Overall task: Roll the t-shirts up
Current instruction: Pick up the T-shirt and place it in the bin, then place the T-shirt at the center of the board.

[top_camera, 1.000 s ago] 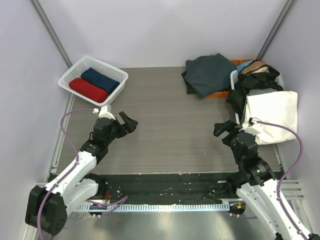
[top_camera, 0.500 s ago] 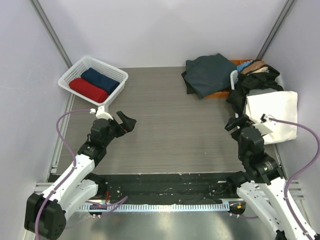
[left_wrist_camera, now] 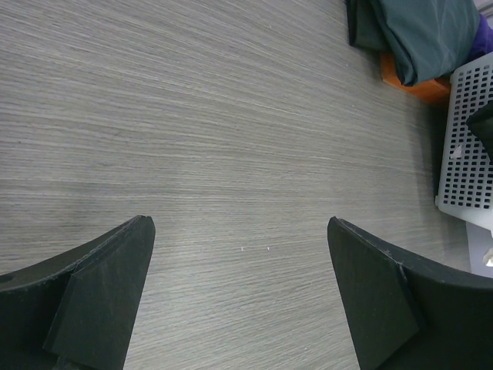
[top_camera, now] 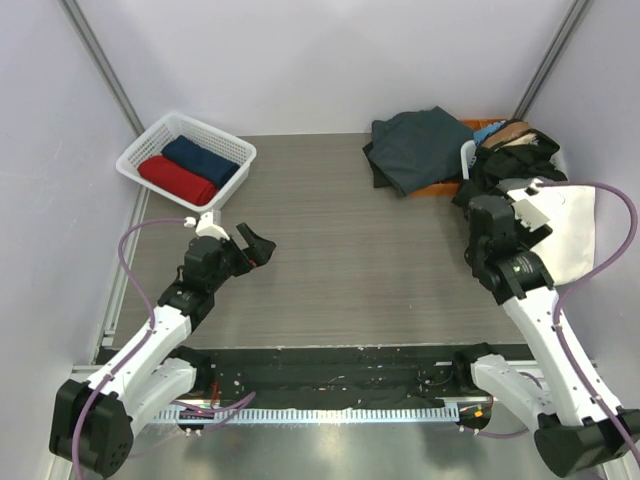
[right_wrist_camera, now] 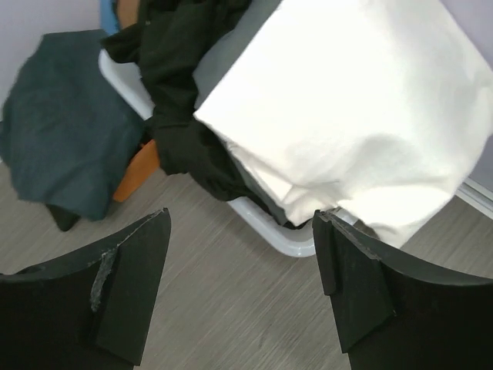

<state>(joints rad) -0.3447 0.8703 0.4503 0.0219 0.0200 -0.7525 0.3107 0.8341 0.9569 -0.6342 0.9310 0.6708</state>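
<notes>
Reaching with the right hand (right_wrist_camera: 240, 223), spread wide and empty, toward the white shirt (right_wrist_camera: 347, 116) draped over the bin (right_wrist_camera: 266, 230) at far right, presumably to draw out the next piece for rolling. Keeping the left hand (left_wrist_camera: 239, 231) released and idle over bare counter (left_wrist_camera: 231, 116), probably ready for spreading. Already rolled and stowed in the basket (top_camera: 135, 158): red roll (top_camera: 175, 180), navy roll (top_camera: 200, 160). Compared with a second ago: right hand raised and swung over the bin; left hand unmoved.
</notes>
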